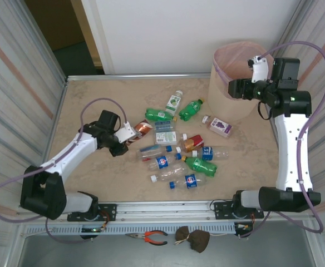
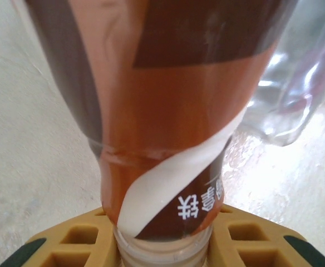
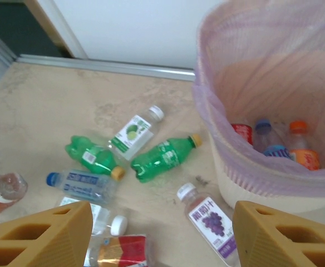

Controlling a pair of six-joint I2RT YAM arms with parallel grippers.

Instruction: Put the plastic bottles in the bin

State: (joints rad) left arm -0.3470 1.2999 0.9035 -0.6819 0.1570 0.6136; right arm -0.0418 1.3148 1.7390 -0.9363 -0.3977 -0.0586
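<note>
Where the left tool (image 2: 163,247) clamps, brown-labelled bottle (image 2: 168,111) neck-first between its jaws; right tool (image 3: 162,225) apart.

I see a beige marbled table (image 1: 95,94) backed by a white wall (image 1: 196,33), with striped panels (image 1: 18,67) on either side. A dark doorway (image 1: 76,55) opens far left.

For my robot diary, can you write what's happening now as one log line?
left gripper: shut on brown-label bottle | right gripper: open, empty, by bin | table: many loose bottles
</note>
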